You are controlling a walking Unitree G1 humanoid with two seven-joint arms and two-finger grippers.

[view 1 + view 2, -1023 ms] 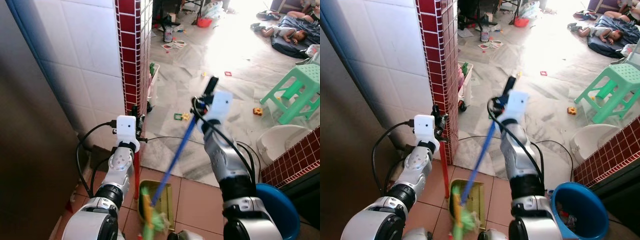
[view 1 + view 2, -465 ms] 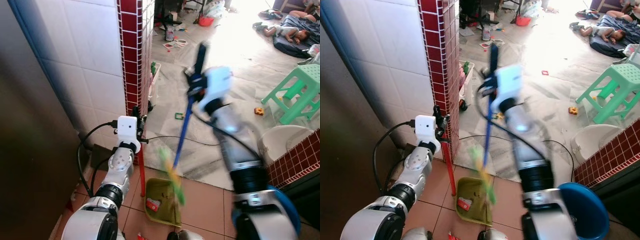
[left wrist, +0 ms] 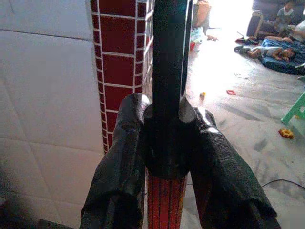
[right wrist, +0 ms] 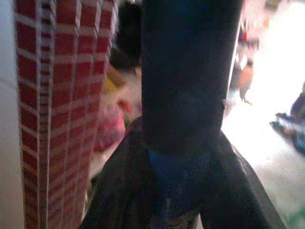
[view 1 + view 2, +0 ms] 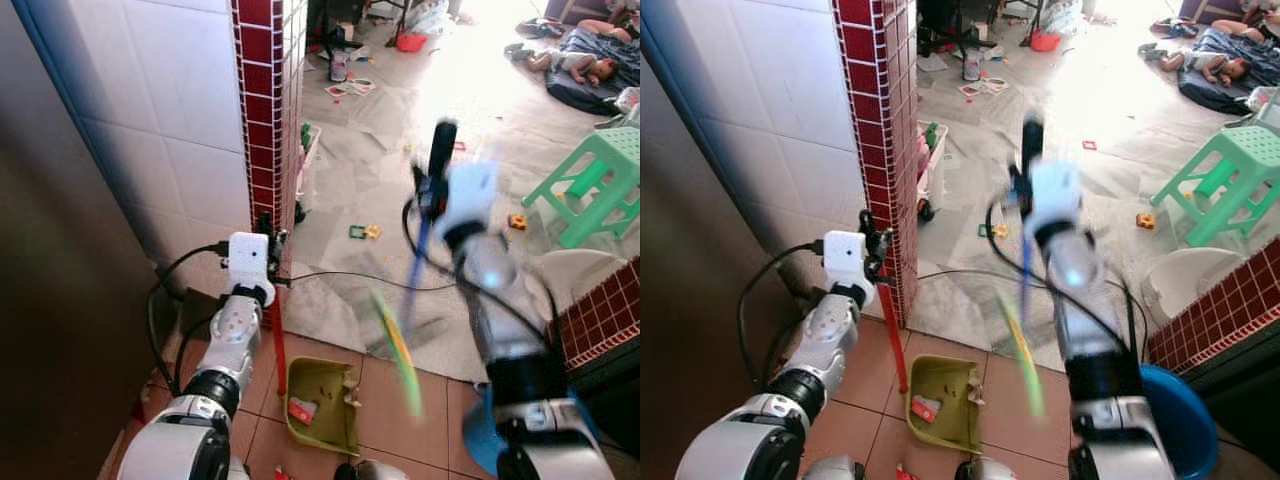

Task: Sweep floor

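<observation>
My left gripper point(image 5: 270, 238) is shut on the red handle point(image 5: 278, 335) of an olive-green dustpan point(image 5: 330, 410) that rests on the tiled floor by the pillar. A red scrap point(image 5: 299, 410) lies in the pan. In the left wrist view the fingers point(image 3: 121, 157) clamp the handle's black cap just above the red part. My right gripper point(image 5: 432, 190) is shut on the blue broom handle point(image 5: 414, 275), raised over the grey floor. The green bristles point(image 5: 398, 352) hang blurred in the air, right of the dustpan. The right wrist view looks along the dark grip point(image 4: 183, 81).
A red-tiled pillar corner point(image 5: 265, 100) and a white wall stand at left. A blue bucket point(image 5: 1180, 410) is at my right, with a white basin point(image 5: 565, 275) and a green stool point(image 5: 590, 180) beyond. Toys point(image 5: 363, 232) and a black cable point(image 5: 340, 275) lie ahead. A person lies on a mat point(image 5: 585, 70) far right.
My right arm has swung the broom up out of the dustpan and across to the right, bristles now in the air. The left gripper still holds the dustpan handle, nearly unmoved.
</observation>
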